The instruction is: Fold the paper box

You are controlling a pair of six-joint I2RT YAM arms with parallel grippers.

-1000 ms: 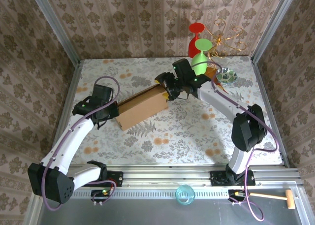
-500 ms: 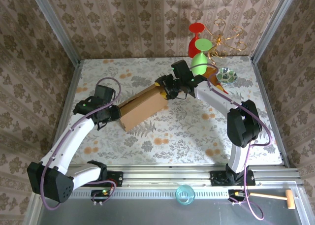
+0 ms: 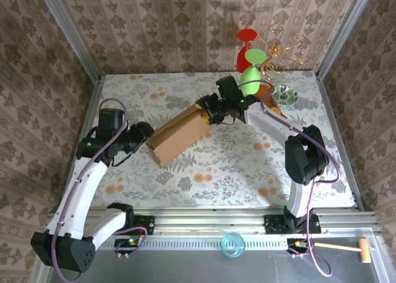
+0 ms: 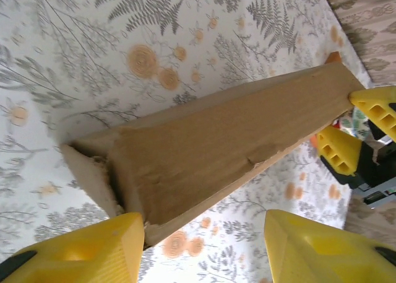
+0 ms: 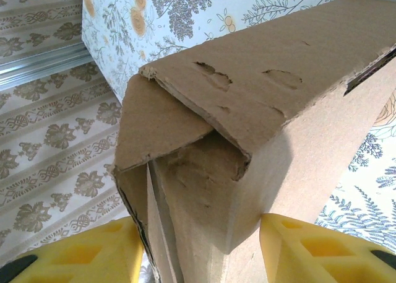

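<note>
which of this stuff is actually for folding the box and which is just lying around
For the job:
paper box
right gripper, part open around one end of it
left gripper, open at the other end

Lying about:
red goblet
green goblet
gold wire ornament
small dish
blue cup
wooden mallet

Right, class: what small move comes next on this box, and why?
Probably squeeze the right gripper to press in the end flap: it gapes at the far end of the paper box between those fingers; the left gripper stands open off the near end.
</note>
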